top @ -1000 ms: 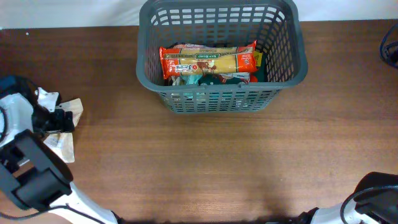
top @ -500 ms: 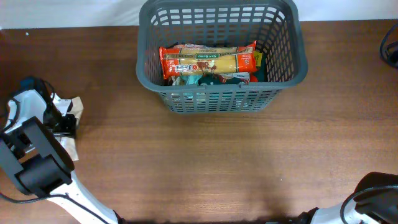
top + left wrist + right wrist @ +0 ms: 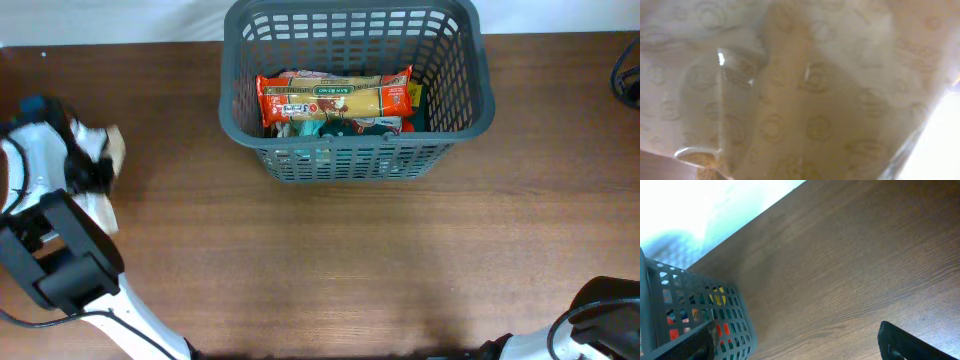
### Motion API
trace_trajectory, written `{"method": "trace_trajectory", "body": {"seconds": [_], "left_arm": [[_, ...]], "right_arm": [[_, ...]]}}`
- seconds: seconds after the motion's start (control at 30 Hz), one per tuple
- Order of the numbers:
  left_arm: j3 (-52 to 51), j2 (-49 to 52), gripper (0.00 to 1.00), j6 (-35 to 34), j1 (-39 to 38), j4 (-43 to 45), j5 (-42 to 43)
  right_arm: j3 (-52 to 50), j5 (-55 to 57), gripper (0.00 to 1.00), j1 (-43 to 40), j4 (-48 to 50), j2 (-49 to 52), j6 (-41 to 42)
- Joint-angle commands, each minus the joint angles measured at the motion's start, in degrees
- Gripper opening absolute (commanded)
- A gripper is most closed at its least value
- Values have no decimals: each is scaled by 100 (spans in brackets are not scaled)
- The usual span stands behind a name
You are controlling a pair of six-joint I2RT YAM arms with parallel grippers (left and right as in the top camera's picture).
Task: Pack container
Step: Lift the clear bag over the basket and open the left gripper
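One grey, lattice-walled plastic container (image 3: 350, 162) sits mid far edge. By the left edge, the bent left gripper (image 3: 90, 174) clamps a crinkly cream packet (image 3: 790, 100). The right gripper (image 3: 900, 342) stands open.

Overhead, the left gripper (image 3: 88, 172) is blurred, but its jaws are closed. In the left wrist view a pale packet (image 3: 805, 100) lies directly against that gripper. It fills the frame out of focus, hides the fingers, and its print is illegible. Of the right gripper (image 3: 901, 342), two dark fingers show, cropped by the bottom edge. To the left, the container (image 3: 690, 315) is cropped too.
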Motion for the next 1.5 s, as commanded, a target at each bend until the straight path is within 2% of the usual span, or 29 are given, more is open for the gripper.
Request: {"method": "trace_trajectory", "body": {"seconds": [0.0,0.23,0.3,0.37,0.53,0.7,0.87,1.03,1.2,1.3,1.33,1.37,1.4,1.47], "left_arm": [[1528,-601,1,-81,-179,-293,916],[4098,-1259,2,-42,-798,-404,2734],[4839,-1412,2,293,-1259,-332,3257],[5294,-1491,1,874,-1786,-317,3285],[5663,-1508,2,2020,-3259,-319,3268],[5490,-1169,2,2476,-4419,-321,2557],[5287,-240,2,2800,-5189,-310,1596],[5287,728,2,2765,-5515,-221,1117],[5287,1252,2,2295,-5779,-348,-166],[5283,1392,2,2184,-5807,-361,-179],[5281,1438,10,2048,-5801,-402,-177],[5281,1469,34,1950,-5790,-439,-179],[5281,1488,70,1910,-5786,-538,-181],[5281,1499,99,1912,-5786,-710,-232]], "right_arm": [[-4,-28,99,0,15,-37,-17],[-4,-28,99,0,17,-37,-17],[-4,-28,99,0,15,-37,-17],[-4,-28,99,0,15,-37,-17],[-4,-28,99,0,15,-37,-17],[-4,-28,99,0,15,-37,-17],[-4,-28,99,0,15,-37,-17],[-4,-28,99,0,15,-37,-17],[-4,-28,99,0,15,-37,-17],[-4,-28,99,0,17,-37,-17],[-4,-28,99,0,15,-37,-17],[-4,-28,99,0,15,-37,-17],[-4,-28,99,0,15,-37,-17],[-4,-28,99,0,15,-37,-17]]}}
